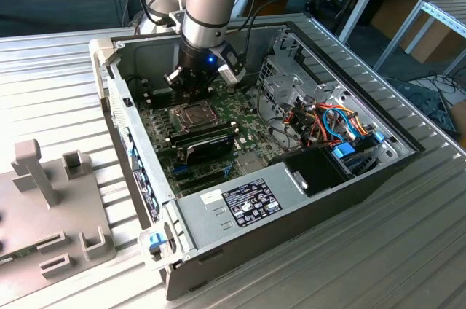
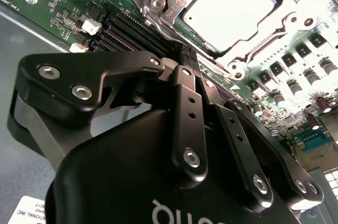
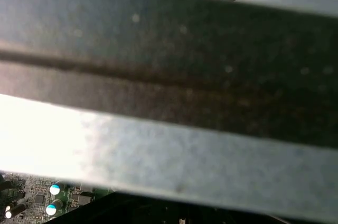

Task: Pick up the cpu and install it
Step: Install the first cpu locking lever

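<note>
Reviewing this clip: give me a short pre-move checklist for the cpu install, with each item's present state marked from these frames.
1. The cpu lies inside the socket, silver top up: ok.
2. Cpu fully flat and aligned in the socket: cannot tell.
3. Socket's hinged metal frame closed over the cpu: cannot tell.
4. The tool sits just beside the socket in the second wrist view, and over the motherboard in the exterior view: ok.
5. Tool holds nothing; its fingers look closed together: ok.
6. Tool apart from the memory slots: cannot tell.
</note>
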### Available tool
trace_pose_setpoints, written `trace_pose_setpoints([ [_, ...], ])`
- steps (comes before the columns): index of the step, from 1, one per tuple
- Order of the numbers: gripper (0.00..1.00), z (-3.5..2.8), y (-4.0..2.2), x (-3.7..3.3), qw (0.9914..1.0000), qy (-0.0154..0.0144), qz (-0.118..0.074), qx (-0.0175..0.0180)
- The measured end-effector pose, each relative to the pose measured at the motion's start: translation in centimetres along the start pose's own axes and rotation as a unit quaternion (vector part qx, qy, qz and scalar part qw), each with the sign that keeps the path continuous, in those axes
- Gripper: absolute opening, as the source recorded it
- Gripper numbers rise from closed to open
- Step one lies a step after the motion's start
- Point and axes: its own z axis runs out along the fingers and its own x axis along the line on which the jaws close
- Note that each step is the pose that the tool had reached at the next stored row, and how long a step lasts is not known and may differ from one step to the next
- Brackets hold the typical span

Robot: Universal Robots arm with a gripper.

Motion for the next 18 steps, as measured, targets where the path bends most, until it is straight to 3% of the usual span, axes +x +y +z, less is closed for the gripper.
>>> trace_pose_setpoints([
  [7,0.11,0.04,-0.01,0.0,1.0,-0.0001,0.0,-0.001],
  [13,0.11,0.1,-0.01,0.0,0.99998,-0.0009,0.0,-0.0067],
  [18,0.11,0.13,-0.01,0.0,0.99998,-0.001,0.0,-0.0069],
])
